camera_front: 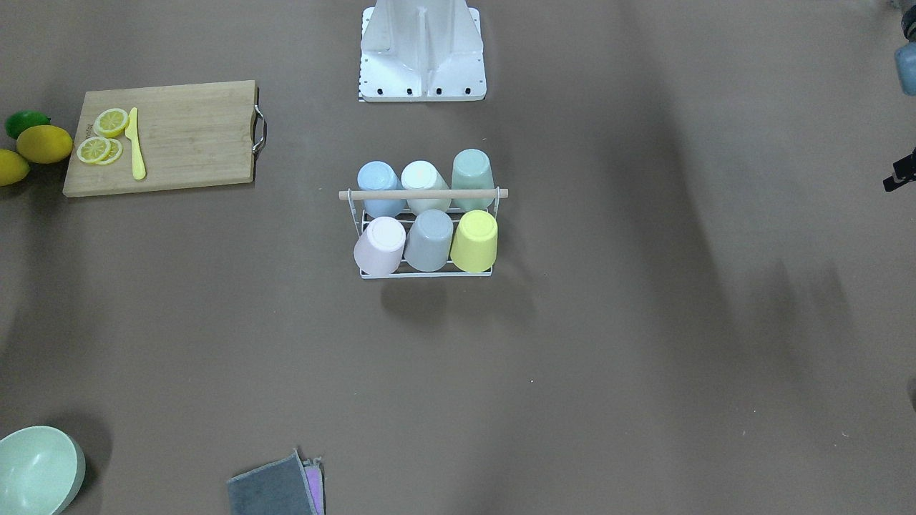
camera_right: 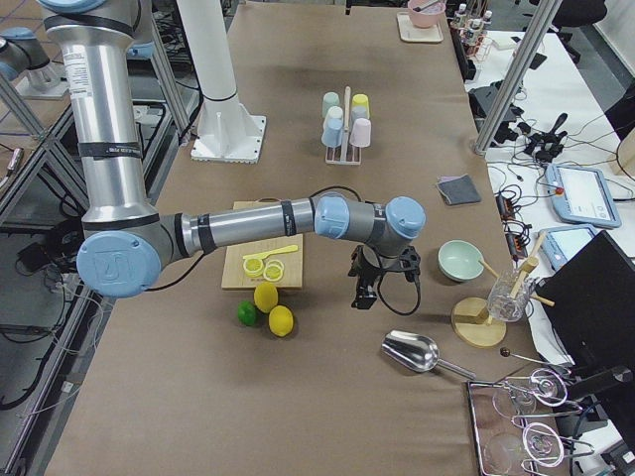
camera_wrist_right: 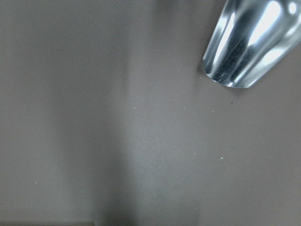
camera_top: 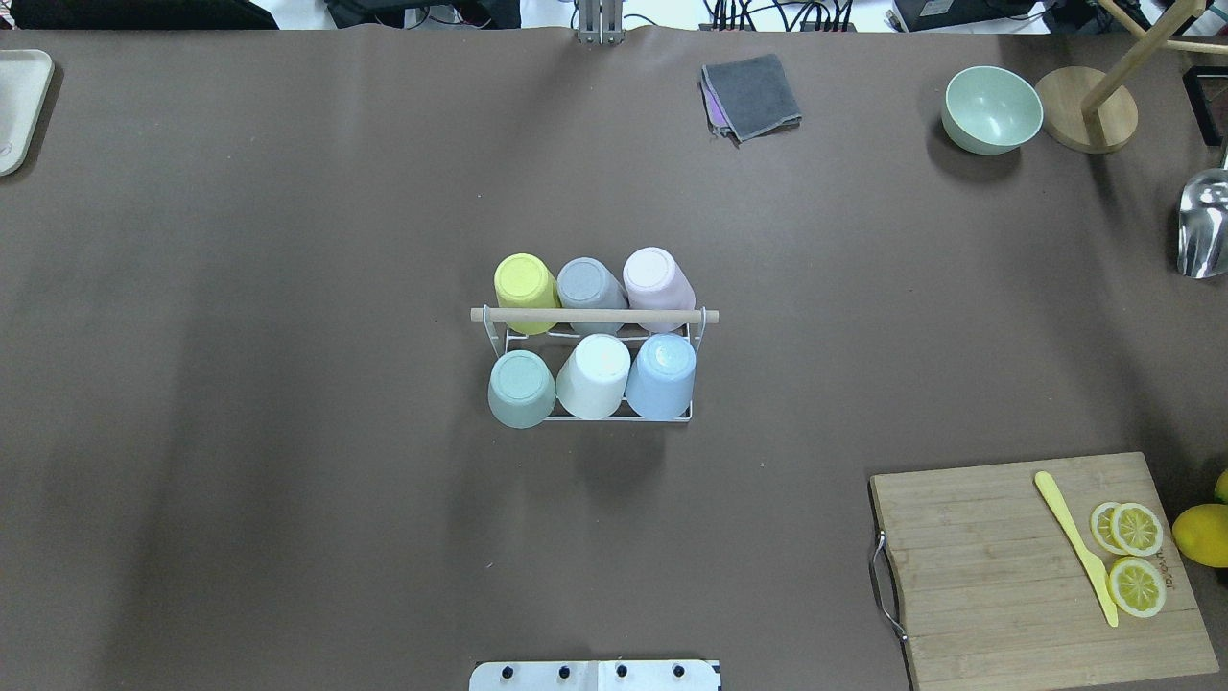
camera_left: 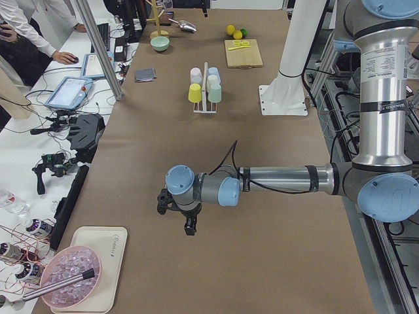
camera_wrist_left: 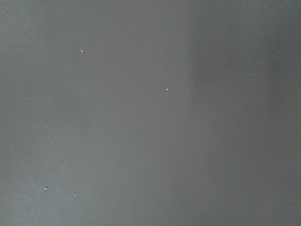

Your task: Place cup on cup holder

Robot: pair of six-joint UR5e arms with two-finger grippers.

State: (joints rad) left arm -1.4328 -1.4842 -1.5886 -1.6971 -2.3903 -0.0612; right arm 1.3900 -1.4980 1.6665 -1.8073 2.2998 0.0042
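Closest to the robot on its right sits a wooden cutting board [camera_top: 998, 566] with lemon slices [camera_top: 1137, 528] and a yellow knife [camera_top: 1076, 547] on it, and a whole lemon [camera_top: 1204, 533] just off its outer edge.

Both arms are stretched out sideways, low over the brown table [camera_top: 288, 288]. The left gripper [camera_left: 183, 219] hangs over bare table near the left end, with nothing seen in it. The right gripper [camera_right: 377, 283] hangs at the right end, between the board and the bowl, with a metal scoop [camera_wrist_right: 249, 47] poking into its wrist view. Honestly can't tell how far either one is spread, since only the side views catch them.

The cup holder [camera_top: 595, 316] stands mid-table, well apart from both grippers, and it's full. All six cups sit upside down, tilted on the prongs. The row nearer the robot has the green cup [camera_top: 521, 384], white cup [camera_top: 596, 371] and blue cup [camera_top: 664, 368]. Past the dowel come the yellow cup [camera_top: 525, 280], grey cup [camera_top: 589, 284] and pink cup [camera_top: 655, 274].

Along the far edge are a folded grey cloth [camera_top: 758, 91] and a pale green bowl [camera_top: 993, 107].
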